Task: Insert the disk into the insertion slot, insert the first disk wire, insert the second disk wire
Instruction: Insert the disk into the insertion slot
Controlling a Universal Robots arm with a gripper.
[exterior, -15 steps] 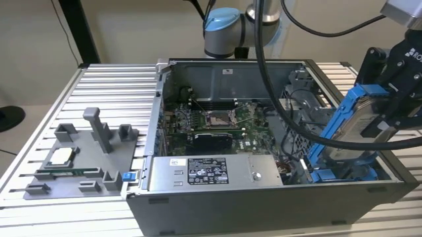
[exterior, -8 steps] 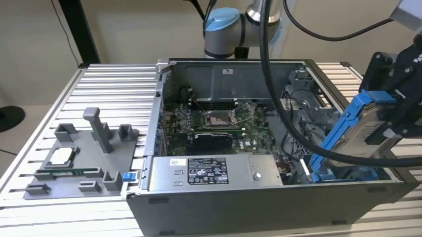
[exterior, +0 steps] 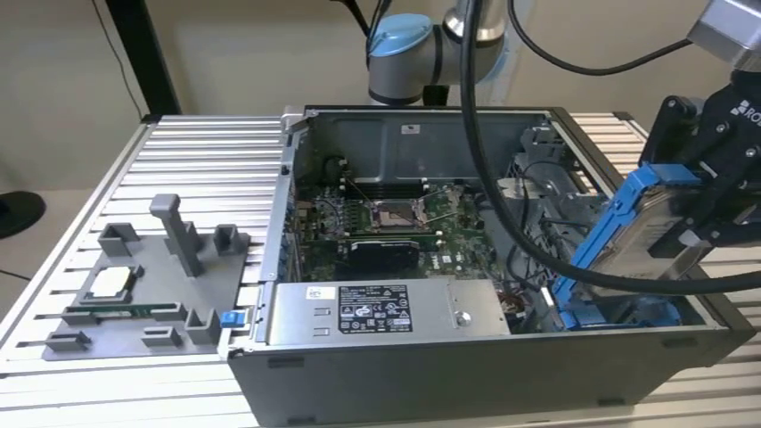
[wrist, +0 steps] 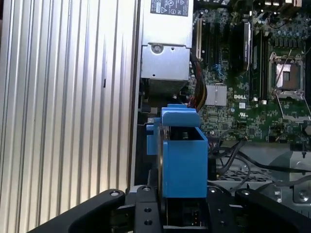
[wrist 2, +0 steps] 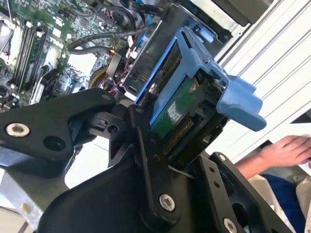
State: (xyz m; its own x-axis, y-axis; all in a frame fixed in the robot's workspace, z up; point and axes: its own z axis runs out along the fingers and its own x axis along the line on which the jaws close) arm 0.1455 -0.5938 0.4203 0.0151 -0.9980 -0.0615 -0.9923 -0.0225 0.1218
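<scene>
Disk (exterior: pixel 648 234) — clamped tilted in gripper (exterior: pixel 687 227), over insertion slot (exterior: pixel 612 314) at case (exterior: pixel 476 379) corner — hazard: skewed entry jams blue carrier (exterior: pixel 601 236) on rails.

The claw (wrist: pixel 182 196) is black, the disk (exterior: pixel 642 234) silver edged in bright blue, the motherboard (wrist: pixel 243 114) green.

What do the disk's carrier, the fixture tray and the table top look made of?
The disk carrier: bright blue plastic, likely moulded; uniform colour, rounded tabs, soft sheen.
The fixture tray: matte grey, probably plastic; posts look one piece with the base.
The table top: silver metal, likely aluminium extrusion; parallel grooves, satin shine.
</scene>
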